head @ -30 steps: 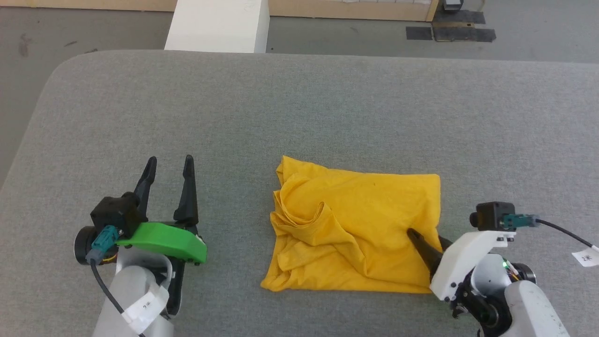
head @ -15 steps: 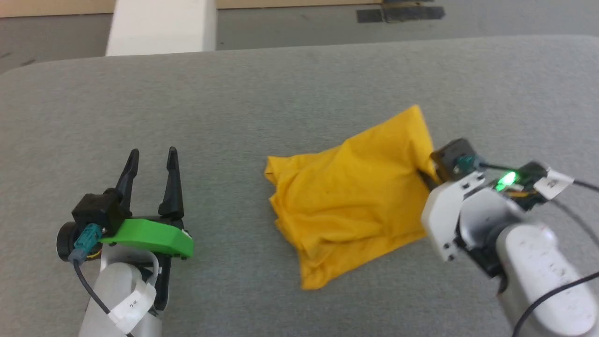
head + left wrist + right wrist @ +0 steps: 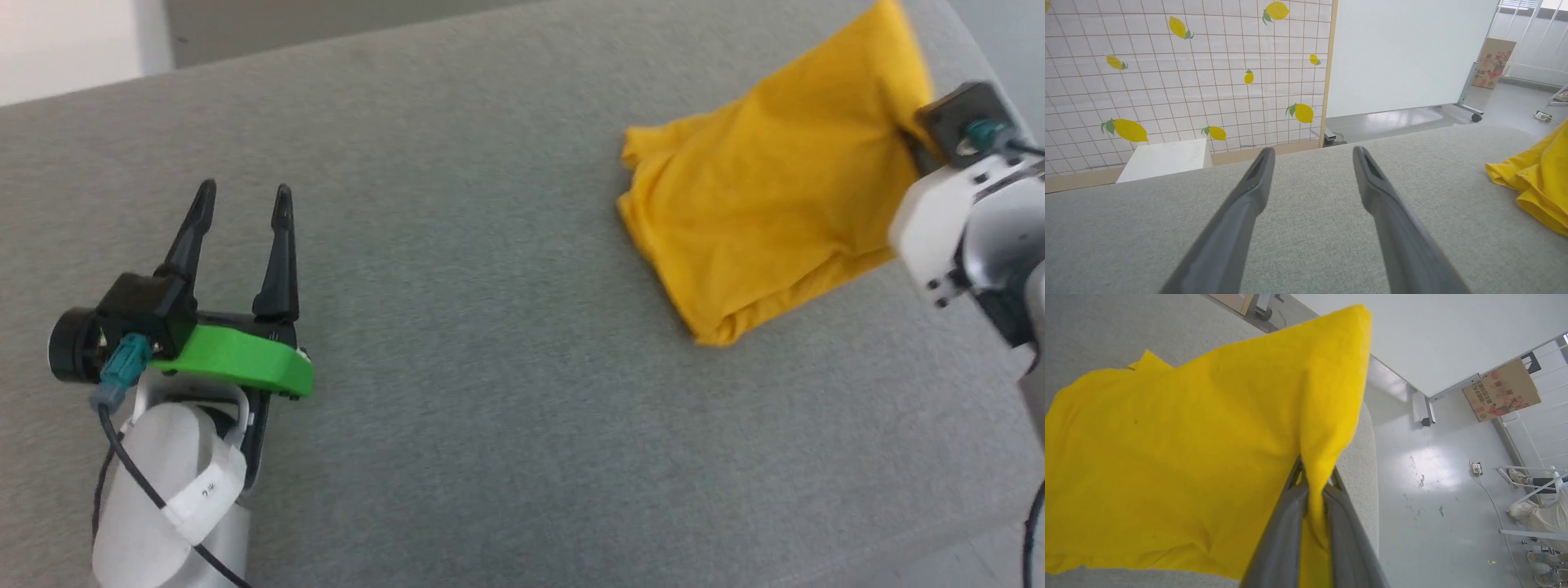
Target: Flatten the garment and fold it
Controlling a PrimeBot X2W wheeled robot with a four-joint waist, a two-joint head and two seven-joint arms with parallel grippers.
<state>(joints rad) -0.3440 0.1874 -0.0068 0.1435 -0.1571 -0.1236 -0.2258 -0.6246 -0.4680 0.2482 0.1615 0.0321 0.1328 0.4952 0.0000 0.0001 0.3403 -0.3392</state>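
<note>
Dragging garment (image 3: 767, 188) rightward, right gripper (image 3: 1314, 479) clamped.

grey fabric table (image 3: 490, 367), rounded corners. behind it a wall panel (image 3: 1167, 81): white tile grid with lemon print, wood trim (image 3: 1327, 81) down its right edge and along the base. white block (image 3: 1163, 159) stands against it. beside the panel, a big white board (image 3: 1400, 53) on a caster (image 3: 1475, 118). floor (image 3: 1433, 477) is pale grey, glossy, with a bright light patch. cardboard box (image 3: 1492, 63) leans at the far wall, blinds (image 3: 1535, 24) beside it. socket strip (image 3: 1542, 116) with cable on the floor. a person's shoes (image 3: 1519, 476) at the right wrist view's edge.
</note>
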